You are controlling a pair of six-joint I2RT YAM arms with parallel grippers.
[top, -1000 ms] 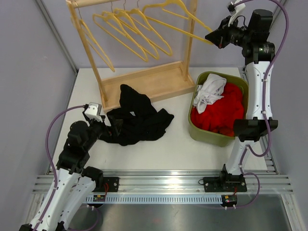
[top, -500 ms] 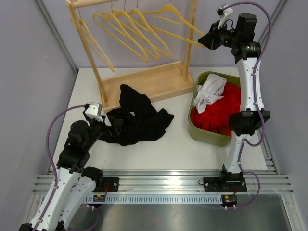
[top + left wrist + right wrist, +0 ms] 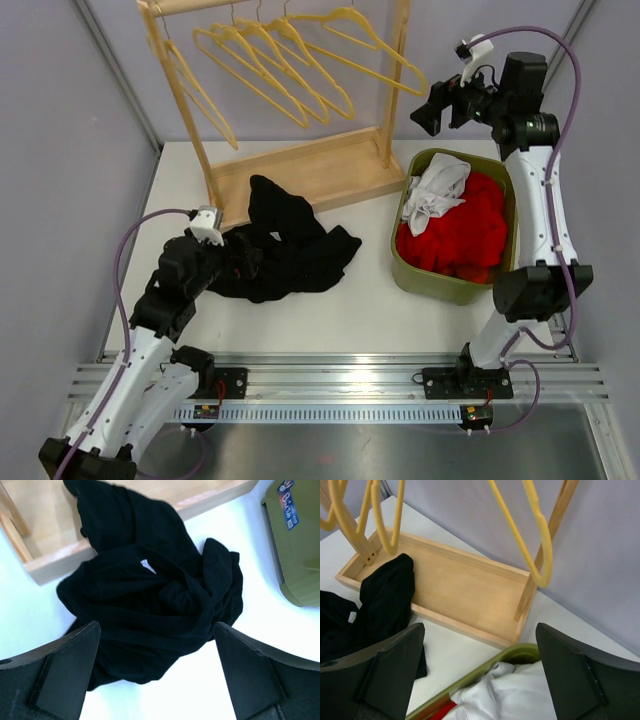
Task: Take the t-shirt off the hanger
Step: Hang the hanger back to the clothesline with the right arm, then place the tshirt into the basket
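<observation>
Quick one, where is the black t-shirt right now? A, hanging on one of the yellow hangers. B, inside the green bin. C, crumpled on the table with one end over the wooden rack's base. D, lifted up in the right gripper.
C: the black t-shirt lies crumpled on the white table, its far end draped over the edge of the wooden rack base, while the yellow hangers hang bare.

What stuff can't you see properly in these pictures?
1. Top view: the hooks of the yellow hangers are cut off by the picture's top edge.
2. Top view: the bottom of the green bin is hidden under red clothes and a white cloth.
3. Left wrist view: the blue label is too small to read.
4. Every view: the black t-shirt is crumpled, which hides its front and sleeves.
</observation>
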